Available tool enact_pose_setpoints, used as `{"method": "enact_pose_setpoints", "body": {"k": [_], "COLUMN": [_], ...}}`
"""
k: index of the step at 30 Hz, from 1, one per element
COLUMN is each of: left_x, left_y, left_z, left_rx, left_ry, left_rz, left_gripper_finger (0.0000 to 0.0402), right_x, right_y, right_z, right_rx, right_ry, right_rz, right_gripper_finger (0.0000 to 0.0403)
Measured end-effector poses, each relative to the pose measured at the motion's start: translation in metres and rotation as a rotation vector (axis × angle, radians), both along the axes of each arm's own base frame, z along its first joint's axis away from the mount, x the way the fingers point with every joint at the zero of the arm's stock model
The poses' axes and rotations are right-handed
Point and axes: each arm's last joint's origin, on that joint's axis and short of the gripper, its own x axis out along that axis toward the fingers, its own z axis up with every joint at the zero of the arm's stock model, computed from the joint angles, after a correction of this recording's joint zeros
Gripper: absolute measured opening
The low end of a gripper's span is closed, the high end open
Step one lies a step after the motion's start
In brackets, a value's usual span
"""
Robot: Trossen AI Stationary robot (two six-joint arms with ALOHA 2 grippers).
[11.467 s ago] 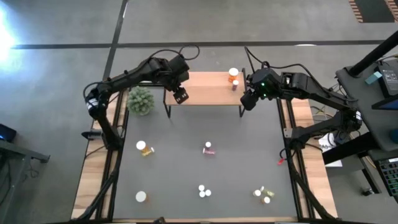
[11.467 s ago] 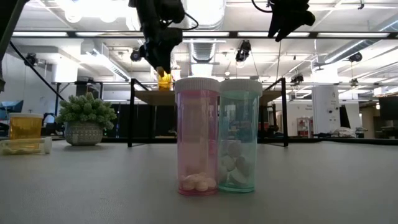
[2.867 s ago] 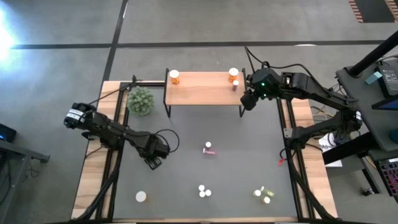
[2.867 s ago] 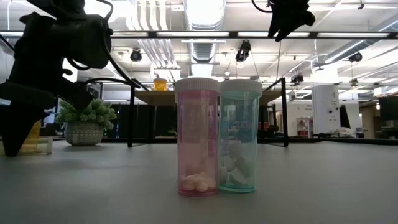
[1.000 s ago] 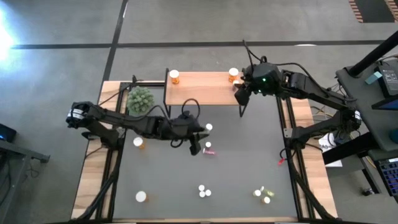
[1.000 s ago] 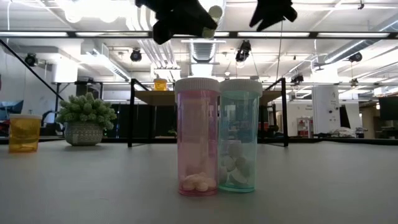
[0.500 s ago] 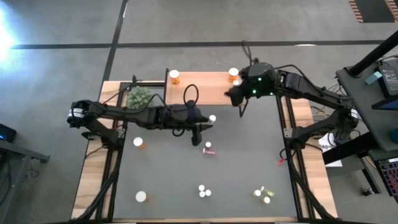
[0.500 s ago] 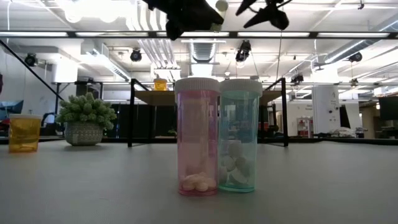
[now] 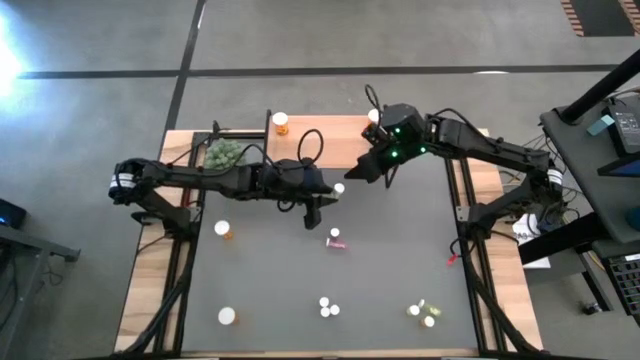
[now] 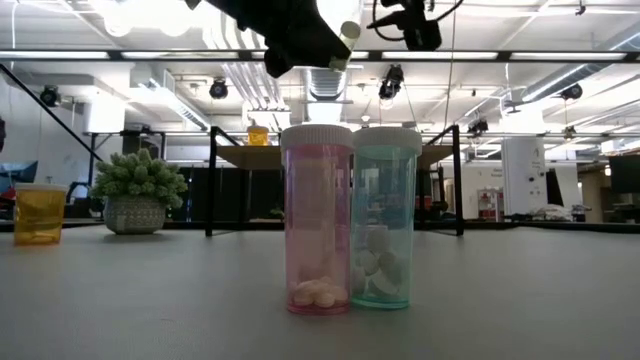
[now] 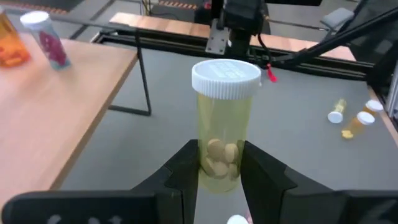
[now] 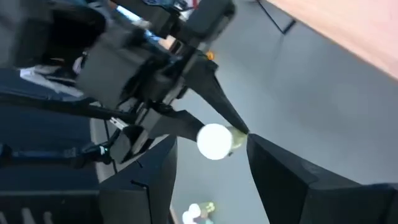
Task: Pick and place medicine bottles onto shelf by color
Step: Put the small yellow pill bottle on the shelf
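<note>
You're looking at a green spiky plant (image 9: 226, 153) sitting in its grey pot near the far left of the dark grey mat (image 9: 400, 260), and in the low view that same plant (image 10: 139, 178) is standing well off to the left. The mat is lying inside light-wood table borders (image 9: 500, 260). A small red item (image 9: 451, 259) is resting at the mat's right edge. Grey floor with a dark stripe (image 9: 300, 72) is running behind the table, and ceiling lights (image 10: 160, 14) are glowing overhead.
</note>
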Motion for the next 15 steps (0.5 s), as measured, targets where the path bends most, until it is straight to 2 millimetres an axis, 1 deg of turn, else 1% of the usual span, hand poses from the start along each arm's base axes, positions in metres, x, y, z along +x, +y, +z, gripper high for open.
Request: {"method": "enact_pose_setpoints", "body": {"k": [7, 15], "left_x": [-0.001, -0.001], "left_y": [0.001, 0.002], "left_z": [-0.001, -0.001], "left_rx": [-0.103, -0.122], "left_ry": [0.011, 0.011], "left_rz": [-0.077, -0.096], "left_gripper_finger": [0.0084, 0.0084], "right_x": [0.012, 0.031], "right_y": [0.010, 0.028], "right_z": [-0.002, -0.002], "right_rx": [-0.089, -0.233], "right_ry": [0.008, 0.008], "right_rz": [0.111, 0.281], "right_gripper_finger": [0.0185, 0.0185]}}
